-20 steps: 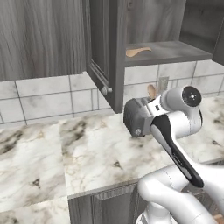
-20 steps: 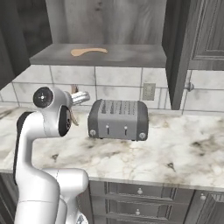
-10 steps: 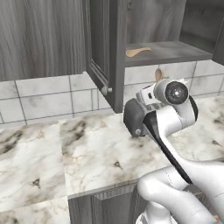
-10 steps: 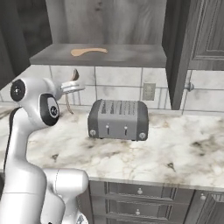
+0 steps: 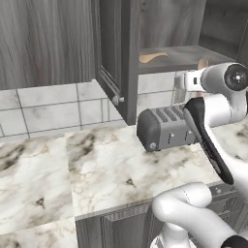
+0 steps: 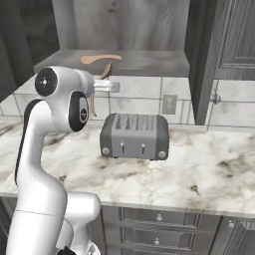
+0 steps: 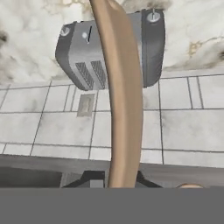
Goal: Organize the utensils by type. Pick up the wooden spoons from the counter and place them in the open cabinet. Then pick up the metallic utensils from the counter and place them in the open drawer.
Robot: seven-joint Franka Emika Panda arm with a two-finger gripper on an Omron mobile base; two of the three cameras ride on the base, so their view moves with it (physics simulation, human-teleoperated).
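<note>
My gripper (image 6: 108, 85) is shut on a pale tan wooden spoon (image 6: 105, 71) and holds it up just below the front edge of the open cabinet's shelf (image 6: 144, 63). From the left, the gripper (image 5: 188, 80) shows with the held spoon's tip (image 5: 203, 63) sticking up by the shelf (image 5: 181, 54). In the hand view the spoon (image 7: 121, 96) runs up the middle from between the fingertips (image 7: 89, 179). A second wooden spoon (image 5: 152, 57) (image 6: 100, 58) lies flat on the shelf. The marbled counter (image 5: 106, 169) (image 6: 214, 169) lies below.
A grey toaster (image 5: 163, 129) (image 6: 134, 135) (image 7: 109, 48) stands on the counter under the gripper, against the tiled wall. The cabinet's open door (image 5: 116, 58) (image 6: 201, 55) juts out beside the shelf. Drawer fronts (image 6: 159, 217) run under the counter edge.
The arm has lifted the gripper and the held spoon from toaster height up to the shelf's front edge. The spoon on the shelf and the toaster have stayed put.
</note>
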